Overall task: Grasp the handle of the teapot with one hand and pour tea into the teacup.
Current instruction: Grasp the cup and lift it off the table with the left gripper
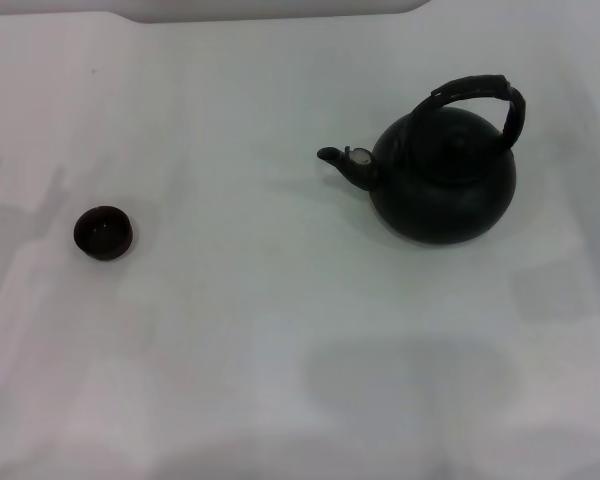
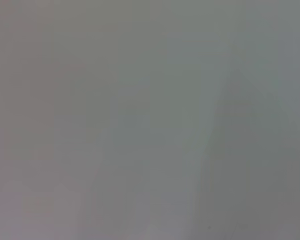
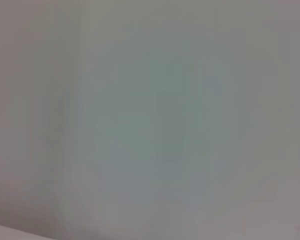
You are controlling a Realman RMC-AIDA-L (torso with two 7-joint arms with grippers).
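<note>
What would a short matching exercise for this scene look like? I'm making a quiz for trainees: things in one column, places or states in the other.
Column 1:
1. teapot
2. teacup
3. handle
4. spout

Column 2:
A. arches over the pot's top
B. stands alone on the robot's left
C. points toward the cup
D. sits on the robot's right, ungrasped

Pairs: 1-D, 2-B, 3-A, 4-C. Neither gripper is in view.
</note>
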